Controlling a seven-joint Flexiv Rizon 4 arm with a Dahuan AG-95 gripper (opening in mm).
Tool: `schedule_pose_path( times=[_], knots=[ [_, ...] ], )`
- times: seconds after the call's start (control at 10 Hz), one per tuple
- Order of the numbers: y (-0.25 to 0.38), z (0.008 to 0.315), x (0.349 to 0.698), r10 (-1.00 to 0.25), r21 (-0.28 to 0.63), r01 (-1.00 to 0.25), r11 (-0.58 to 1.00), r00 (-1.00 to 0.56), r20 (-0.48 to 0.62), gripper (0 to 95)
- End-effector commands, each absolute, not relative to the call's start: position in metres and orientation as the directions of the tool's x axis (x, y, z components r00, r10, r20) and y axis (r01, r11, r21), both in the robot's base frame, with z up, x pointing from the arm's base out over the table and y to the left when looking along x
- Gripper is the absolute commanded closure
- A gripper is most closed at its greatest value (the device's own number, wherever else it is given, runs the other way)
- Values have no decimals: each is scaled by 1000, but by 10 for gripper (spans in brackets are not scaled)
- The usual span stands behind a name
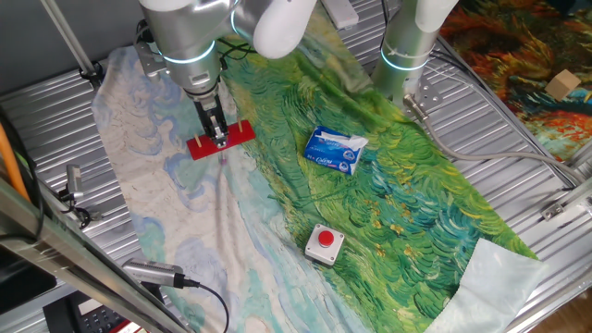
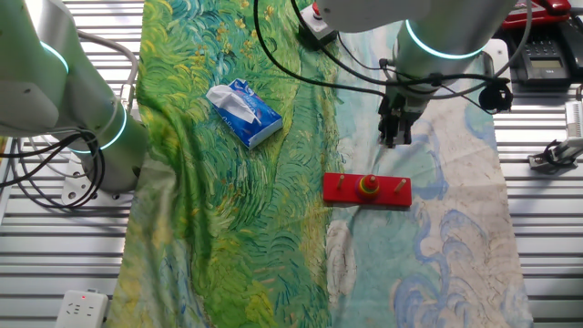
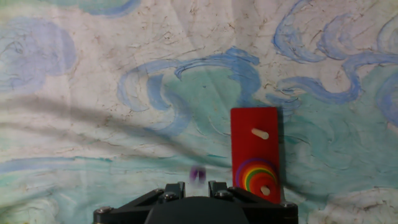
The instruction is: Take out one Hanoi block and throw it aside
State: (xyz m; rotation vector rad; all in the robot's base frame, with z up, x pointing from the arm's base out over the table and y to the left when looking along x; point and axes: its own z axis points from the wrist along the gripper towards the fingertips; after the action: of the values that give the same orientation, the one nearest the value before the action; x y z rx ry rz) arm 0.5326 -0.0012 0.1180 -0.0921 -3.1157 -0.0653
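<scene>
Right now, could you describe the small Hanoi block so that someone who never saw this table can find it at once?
Find the red base board with pegs on the painted cloth. In the hand view, a stack of rainbow rings sits on the board's middle peg. Just left of it, off the board, the Hanoi block is a tiny blurred purple spot beyond the gripper, far smaller than any ring.
</scene>
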Motion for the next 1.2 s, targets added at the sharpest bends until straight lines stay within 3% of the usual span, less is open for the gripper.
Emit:
schedule_pose_path(
  times=[0.1, 0.4, 0.6, 0.7, 1.2],
  knots=[
    [-1, 118, 533, 59, 39, 60, 997, -998, 26, 0],
    [-1, 119, 533, 58, 38, 59, 998, -998, 26, 0],
    [-1, 120, 532, 85, 42, 85, 995, -996, 7, 380],
    [-1, 126, 529, 123, 42, 124, 991, -992, 8, 950],
    [2, 151, 524, 71, 34, 75, 997, -993, 96, 950]
  ],
)
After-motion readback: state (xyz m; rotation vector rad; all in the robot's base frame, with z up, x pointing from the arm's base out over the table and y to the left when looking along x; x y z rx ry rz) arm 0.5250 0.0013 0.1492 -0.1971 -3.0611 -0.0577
